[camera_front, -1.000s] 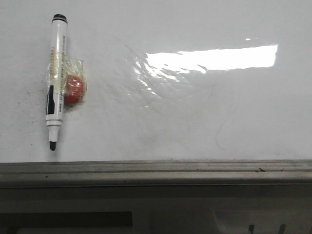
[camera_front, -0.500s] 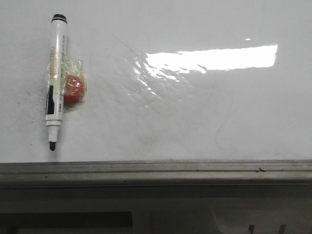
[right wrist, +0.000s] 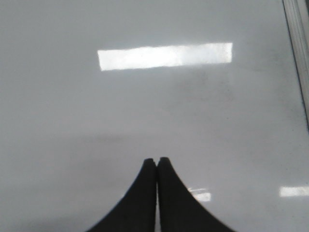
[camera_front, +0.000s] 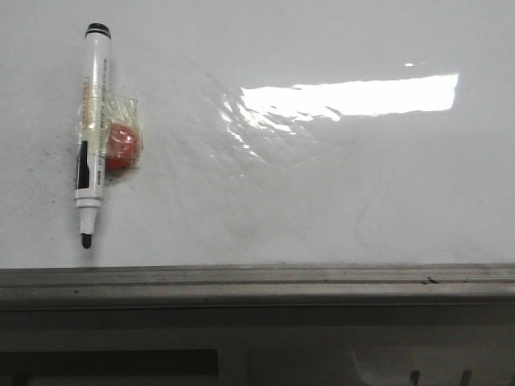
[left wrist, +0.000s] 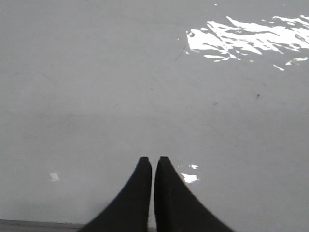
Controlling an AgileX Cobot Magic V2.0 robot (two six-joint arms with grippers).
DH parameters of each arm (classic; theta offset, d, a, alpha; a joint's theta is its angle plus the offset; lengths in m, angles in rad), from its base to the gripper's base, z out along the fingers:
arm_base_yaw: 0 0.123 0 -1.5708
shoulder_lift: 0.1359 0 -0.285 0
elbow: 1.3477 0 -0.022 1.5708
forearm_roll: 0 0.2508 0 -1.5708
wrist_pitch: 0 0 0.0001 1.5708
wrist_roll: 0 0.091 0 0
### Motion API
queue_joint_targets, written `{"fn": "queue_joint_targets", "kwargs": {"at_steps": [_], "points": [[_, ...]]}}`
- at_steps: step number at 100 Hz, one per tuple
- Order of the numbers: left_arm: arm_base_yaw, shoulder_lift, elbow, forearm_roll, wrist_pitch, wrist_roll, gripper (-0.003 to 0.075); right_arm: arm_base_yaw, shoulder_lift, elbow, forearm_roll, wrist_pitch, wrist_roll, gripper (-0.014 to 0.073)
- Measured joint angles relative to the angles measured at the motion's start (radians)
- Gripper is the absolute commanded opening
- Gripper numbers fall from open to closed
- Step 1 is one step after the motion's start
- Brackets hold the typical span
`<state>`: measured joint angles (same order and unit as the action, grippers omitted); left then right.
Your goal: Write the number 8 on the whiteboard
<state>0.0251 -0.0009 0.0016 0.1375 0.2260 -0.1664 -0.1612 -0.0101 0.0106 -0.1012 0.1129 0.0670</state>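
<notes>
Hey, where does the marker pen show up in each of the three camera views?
Front view: the marker pen lies at upper left on the whiteboard, tip down, taped beside a red magnet.
Left wrist view: not in it; only the shut left tool over the board.
Right wrist view: not in it; only the shut right tool.
Shared landmark: the bright light glare on the board.

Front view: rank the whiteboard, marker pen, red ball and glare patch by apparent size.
1. whiteboard
2. glare patch
3. marker pen; long but thin, so close to the glare patch
4. red ball
</notes>
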Motion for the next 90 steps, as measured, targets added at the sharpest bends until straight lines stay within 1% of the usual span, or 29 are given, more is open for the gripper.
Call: {"fn": "queue_joint_targets", "kwargs": {"at_steps": [31, 50, 72, 83, 90], "points": [[0.000, 0.000, 0.000, -0.007, -0.008, 0.000, -0.0020, 0.000, 0.000, 0.000, 0.000, -0.002, 0.000, -0.0063], [0.000, 0.000, 0.000, -0.020, -0.063, 0.000, -0.0020, 0.000, 0.000, 0.000, 0.029, -0.002, 0.000, -0.0063], [0.000, 0.000, 0.000, -0.096, -0.098, 0.000, -0.0020, 0.000, 0.000, -0.002, 0.069, -0.007, 0.000, -0.0063], [0.000, 0.000, -0.002, -0.109, -0.099, 0.000, -0.0021, 0.000, 0.000, -0.029, 0.069, 0.020, 0.000, -0.0063], [0.000, 0.000, -0.015, -0.109, -0.099, 0.000, -0.0021, 0.000, 0.000, -0.068, 0.071, 0.063, 0.000, -0.0063]]}}
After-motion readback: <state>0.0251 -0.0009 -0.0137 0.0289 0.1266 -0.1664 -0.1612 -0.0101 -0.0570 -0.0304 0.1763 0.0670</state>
